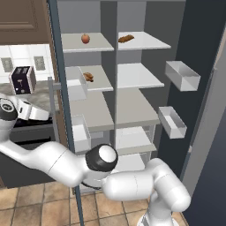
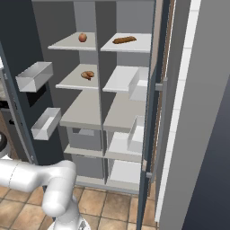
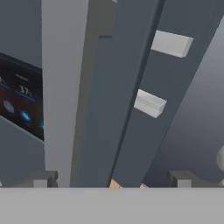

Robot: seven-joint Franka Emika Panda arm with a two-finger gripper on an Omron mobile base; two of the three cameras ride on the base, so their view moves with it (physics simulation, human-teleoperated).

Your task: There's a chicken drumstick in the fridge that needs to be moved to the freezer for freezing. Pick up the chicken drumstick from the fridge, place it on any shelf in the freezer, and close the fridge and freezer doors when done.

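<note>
1. The jaws [image 3: 113,179] stand wide open with nothing in them. Their tips rise at the bottom of the hand view, and the grey bar handle [image 3: 65,87] runs upward just past them. This looks like a hand placed at the handle to swing that door.
2. The lit panel [image 3: 19,109] beside the handle marks this as the freezer door [image 2: 18,36], I judge.
3. The chicken drumstick [image 1: 88,77] lies on the second shelf [image 1: 99,81] from the top of the left compartment in the left base view. That is the side this door covers, so it is probably already in the freezer.
4. Both doors stand open, so closing remains.
5. Whether the jaws straddle the handle or sit short of it I cannot tell. The panel is cut off at the left edge of the hand view.
</note>
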